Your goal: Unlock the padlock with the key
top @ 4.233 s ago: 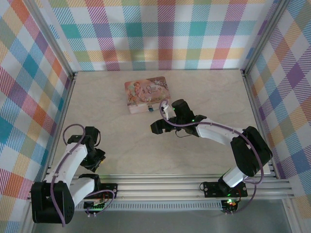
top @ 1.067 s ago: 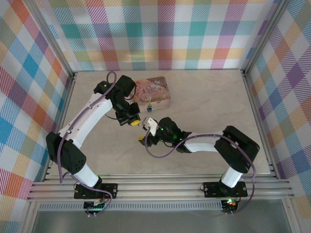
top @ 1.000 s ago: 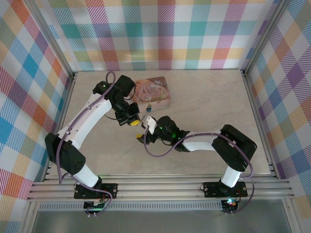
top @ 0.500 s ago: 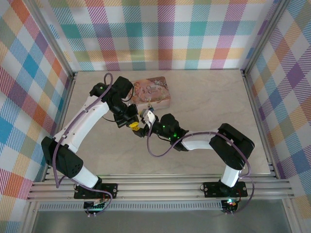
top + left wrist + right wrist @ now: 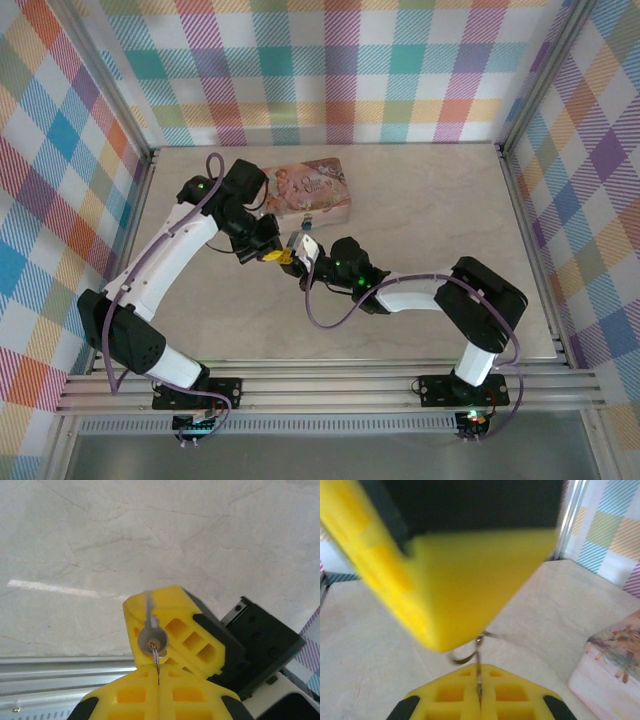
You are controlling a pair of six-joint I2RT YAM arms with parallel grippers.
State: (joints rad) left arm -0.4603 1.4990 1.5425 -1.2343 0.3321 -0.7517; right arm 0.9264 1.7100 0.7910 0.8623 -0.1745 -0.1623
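Grey metal key (image 5: 156, 656), thin, stiff, probably slippery, is pinched flat in the left gripper (image 5: 158, 670), meeting the right gripper (image 5: 480, 674).

Box (image 5: 308, 187) on desk (image 5: 430, 200), back centre. Just before it, left end effector (image 5: 158, 679) and right end effector (image 5: 480, 684) meet tip to tip; key (image 5: 156, 659) between them.
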